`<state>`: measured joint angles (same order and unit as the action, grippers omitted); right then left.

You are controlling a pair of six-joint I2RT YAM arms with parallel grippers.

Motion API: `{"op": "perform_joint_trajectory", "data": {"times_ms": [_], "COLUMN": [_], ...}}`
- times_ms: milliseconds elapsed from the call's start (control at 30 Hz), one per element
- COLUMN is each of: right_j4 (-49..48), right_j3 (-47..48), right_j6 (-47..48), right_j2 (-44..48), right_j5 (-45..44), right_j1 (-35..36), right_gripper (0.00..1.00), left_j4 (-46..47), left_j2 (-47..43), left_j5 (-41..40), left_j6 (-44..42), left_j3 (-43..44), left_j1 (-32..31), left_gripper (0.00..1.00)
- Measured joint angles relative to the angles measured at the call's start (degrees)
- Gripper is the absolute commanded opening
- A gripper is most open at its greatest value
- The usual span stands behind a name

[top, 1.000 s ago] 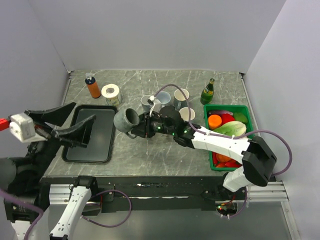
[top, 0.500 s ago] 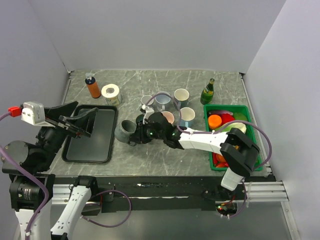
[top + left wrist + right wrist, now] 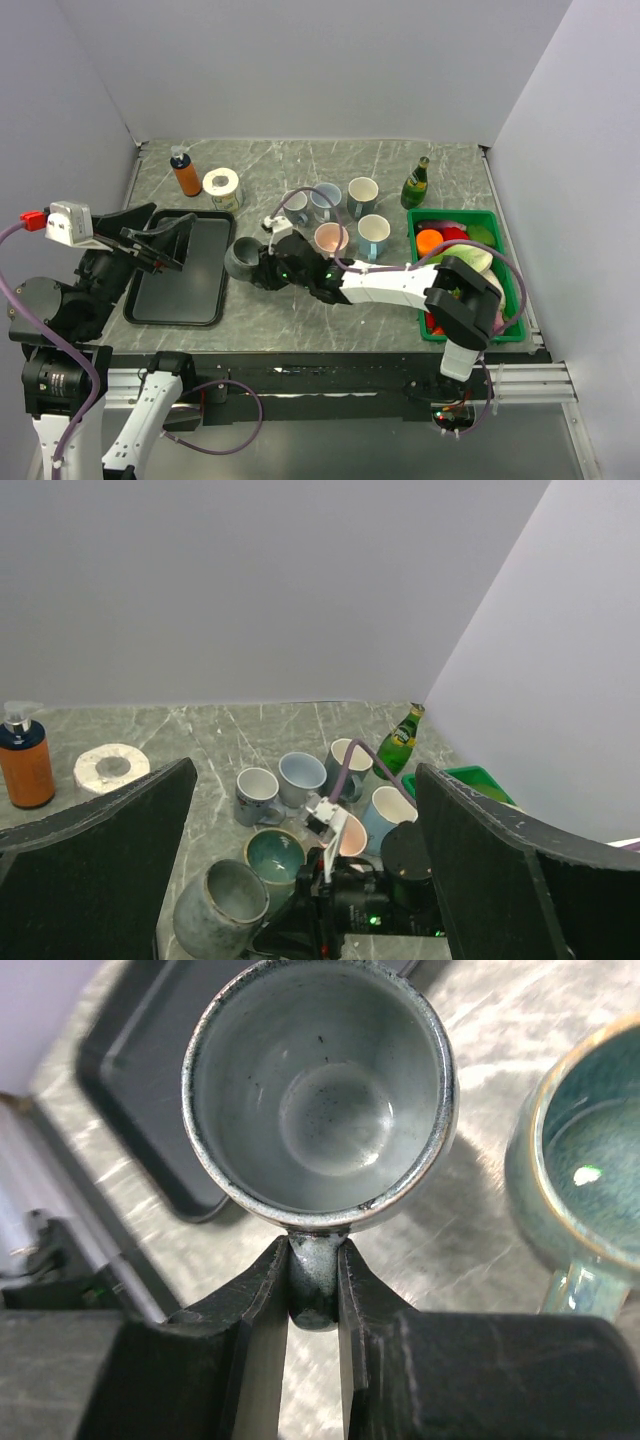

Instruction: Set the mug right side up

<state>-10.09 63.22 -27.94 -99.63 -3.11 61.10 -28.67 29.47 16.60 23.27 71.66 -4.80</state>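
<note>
1. Top external, surface and room: I log a grey marbled table closed in by plain pale walls at the back and both sides. On it:
   - a black tray at the left
   - an orange bottle and a white roll side by side at the far left
   - a green glass bottle at the far right
   - a green bin of produce along the right edge
   - a cluster of mugs mid-table
2. Top external, arms:
   - The right arm runs from its base at lower right, low across the table toward the left.
   - The right gripper is at the grey mug. The mug is held tilted just beside the tray's right edge, left of the cluster.
   - The left arm is raised at the left edge, with the left gripper above the tray and touching nothing.
3. Left wrist:
   - The left fingers are spread wide with nothing between them.
   - Below them I see the grey mug, tilted, just beside a teal-glazed mug.
   - The right arm's dark wrist is to the right of the grey mug.
4. Right wrist:
   - The right fingers are clenched on the grey mug's handle, one on each side.
   - The mug's mouth faces the camera, showing a pale glazed interior with nothing in it.
   - The tray lies beyond the mug.
   - The teal-glazed mug is at the right, apart from the grey mug.
5. Writing: the green glass bottle carries a label, too small for me to read.
</note>
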Motion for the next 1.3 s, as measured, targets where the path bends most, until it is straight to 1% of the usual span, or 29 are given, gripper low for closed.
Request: {"op": "perform_joint_trajectory", "data": {"times_ms": [200, 433, 700, 900, 933, 967, 1033, 1067, 1100, 1133, 1200, 1233, 1300], "right_j4": [3.4, 8.3, 9.0, 8.9, 9.1, 9.4, 10.2, 10.4, 10.4, 10.5, 11.1, 11.5, 12.1], "right_j3": [5.2, 9.6, 11.1, 14.1, 14.6, 15.0, 15.6, 15.6, 15.6, 15.6, 16.3, 16.9, 18.2], "right_j6": [1.9, 1.0, -0.9, -1.2, -1.4, -1.5, -2.1, -2.4, -2.7, -3.0, -3.6, -3.8, -4.0], "right_j2": [-5.0, -9.9, -13.0, -15.5, -15.8, -16.1, -16.2, -16.2, -16.2, -16.2, -16.2, -16.2, -16.2], "right_j5": [-8.5, -15.4, -18.9, -20.9, -21.0, -21.1, -21.2, -21.2, -21.3, -21.3, -21.5, -21.6, -21.8], "right_j1": [2.4, 2.6, 2.8, 2.8, 2.8, 2.8, 2.8, 2.8, 2.8, 2.8, 2.8, 2.8, 2.8], "right_gripper": [0.0, 0.0, 0.0, 0.0, 0.04, 0.17, 0.3, 0.4, 0.44, 0.5, 0.55, 0.61, 0.65], "left_j4": [-0.2, -0.7, -1.7, -2.7, -2.7, -2.7, -2.7, -2.7, -2.7, -2.8, -3.0, -3.0, -3.2], "left_j2": [0.1, 0.1, 1.3, 2.4, 2.4, 2.4, 2.4, 2.5, 2.5, 2.6, 2.8, 2.9, 3.2], "left_j5": [-0.5, -1.4, -1.7, -2.6, -2.7, -2.8, -2.9, -2.9, -2.9, -2.8, -2.5, -2.4, -2.3], "left_j6": [0.0, 0.0, 0.5, 1.5, 1.7, 1.8, 1.9, 1.9, 1.9, 1.9, 2.0, 2.0, 2.0], "left_j3": [0.0, -0.5, -0.8, -0.7, -0.7, -0.7, -0.7, -0.7, -0.7, -0.7, -0.7, -0.7, -0.7], "left_j1": [0.0, 0.0, 0.0, 0.0, 0.0, 0.0, 0.0, 0.0, 0.0, 0.0, 0.0, 0.0, 0.0], "left_gripper": [0.96, 0.96, 0.96, 0.96, 0.96, 0.96, 0.96, 0.96, 0.96, 0.96, 0.96, 0.96, 0.96]}}
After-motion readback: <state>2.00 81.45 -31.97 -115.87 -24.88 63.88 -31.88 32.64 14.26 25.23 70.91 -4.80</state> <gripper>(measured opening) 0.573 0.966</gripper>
